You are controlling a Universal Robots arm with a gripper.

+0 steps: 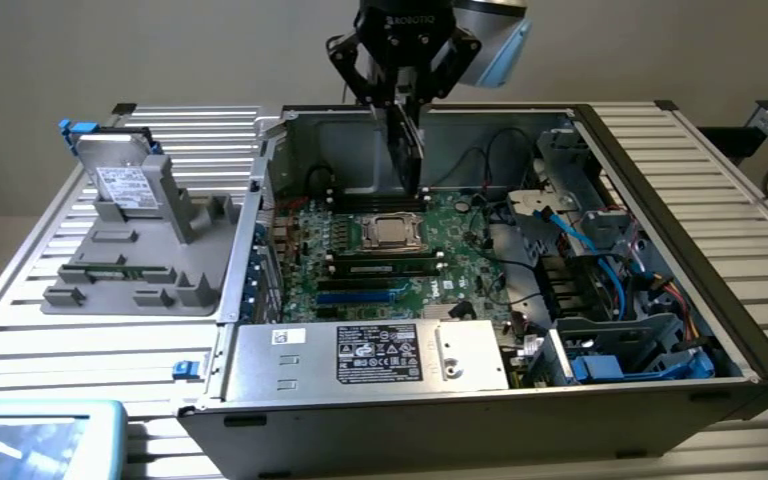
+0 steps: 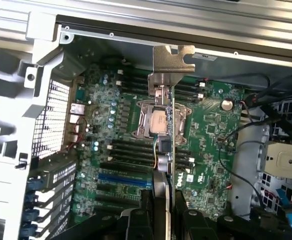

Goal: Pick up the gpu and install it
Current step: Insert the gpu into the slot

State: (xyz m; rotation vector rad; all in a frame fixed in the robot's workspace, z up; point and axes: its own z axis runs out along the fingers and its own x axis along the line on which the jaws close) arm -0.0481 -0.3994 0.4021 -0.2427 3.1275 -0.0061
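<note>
Gripper (image 2: 163, 202) is shown clenched on the gpu (image 2: 167, 125), which is held edge-on over the motherboard (image 2: 211, 135), at upper centre of the exterior view. It is judged light, stiff, fragile; its edges are best gripped, components avoided.

a black gripper (image 1: 407, 96) with jointed fingers (image 1: 348, 62) is marked with white robotiq lettering (image 1: 408, 18) and joined to a silver-grey wrist section (image 1: 499, 34).
</note>
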